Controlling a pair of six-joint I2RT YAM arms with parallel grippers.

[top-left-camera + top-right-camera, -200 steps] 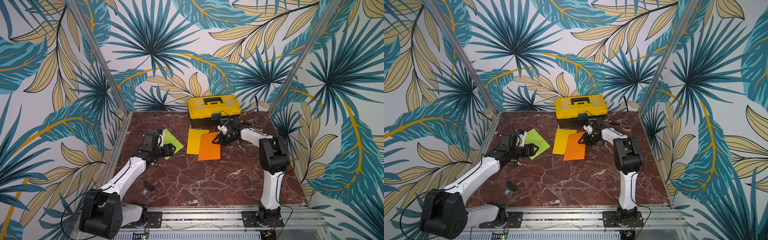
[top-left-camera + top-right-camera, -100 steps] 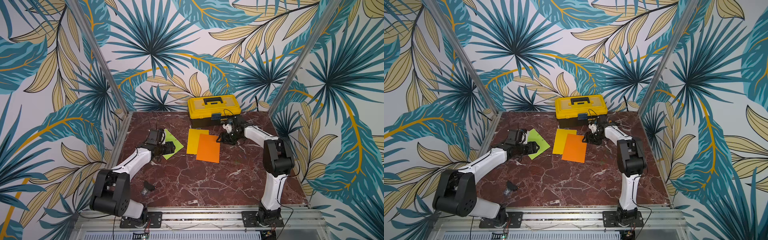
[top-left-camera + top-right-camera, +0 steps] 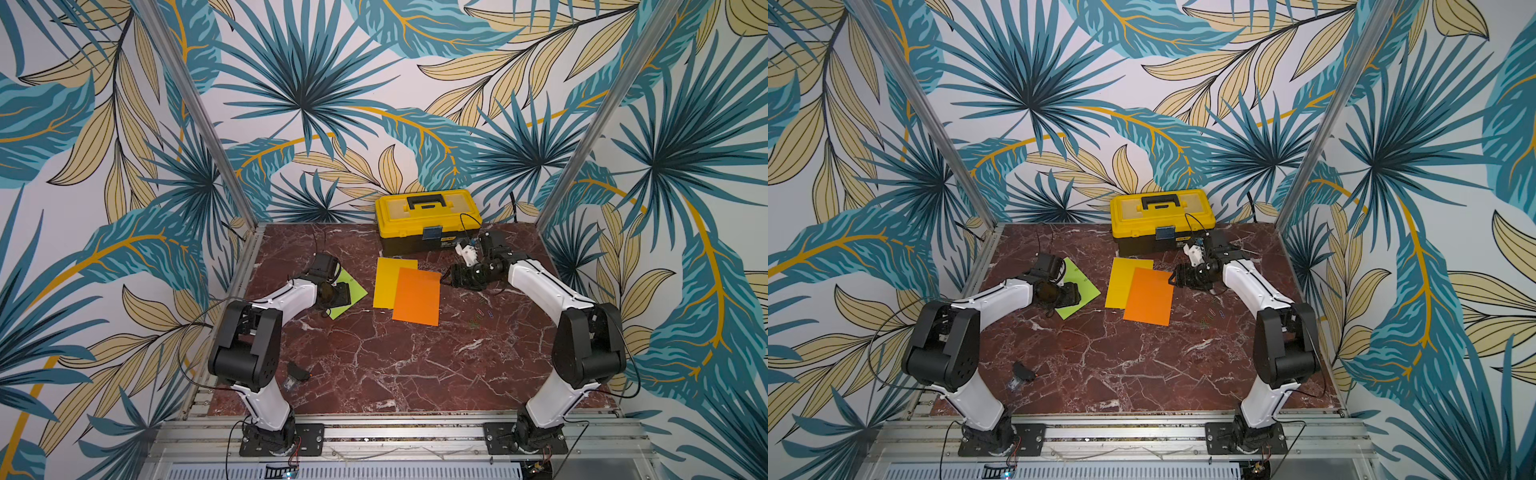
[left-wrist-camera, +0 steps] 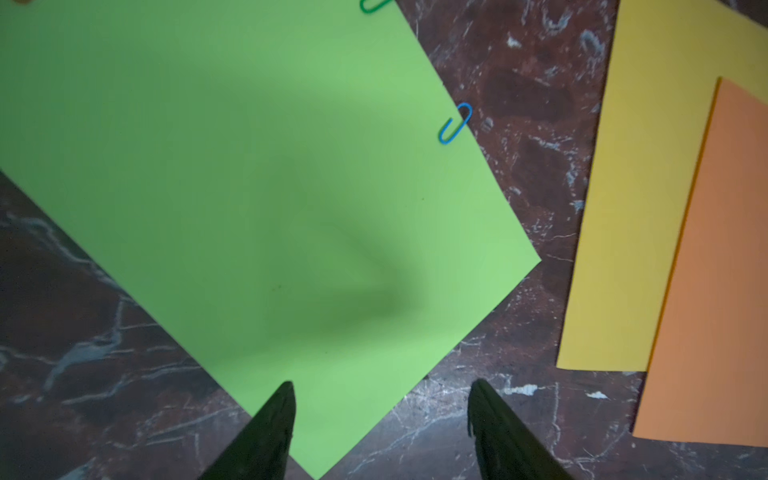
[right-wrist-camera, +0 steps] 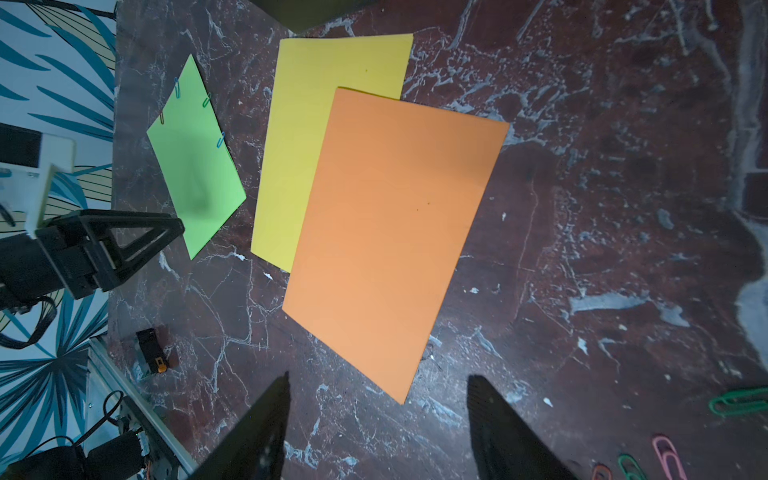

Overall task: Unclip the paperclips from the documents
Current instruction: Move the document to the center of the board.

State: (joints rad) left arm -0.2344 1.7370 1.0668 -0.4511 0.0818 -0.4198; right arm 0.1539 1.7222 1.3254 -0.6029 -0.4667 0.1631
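Note:
Three documents lie flat on the marble table. The lime green sheet (image 3: 354,291) (image 4: 257,187) is on the left and carries several paperclips on its edges, among them a blue one (image 4: 456,123) and a green one (image 4: 374,5). The yellow sheet (image 3: 388,280) lies partly under the orange sheet (image 3: 417,297) (image 5: 390,232); no clips show on either. My left gripper (image 3: 341,293) (image 4: 380,388) is open, low over the green sheet's near corner. My right gripper (image 3: 452,277) (image 5: 379,379) is open and empty, just off the orange sheet's corner.
Several loose paperclips (image 3: 482,316) (image 5: 737,401) lie on the table right of the orange sheet. A yellow-and-black toolbox (image 3: 428,220) stands at the back, close behind the right wrist. A small black object (image 3: 297,374) lies near the front left.
The right gripper has opened and drawn back to the right; the orange sheet it held by a corner now lies flat. The left arm has folded back, its gripper still over the green sheet.

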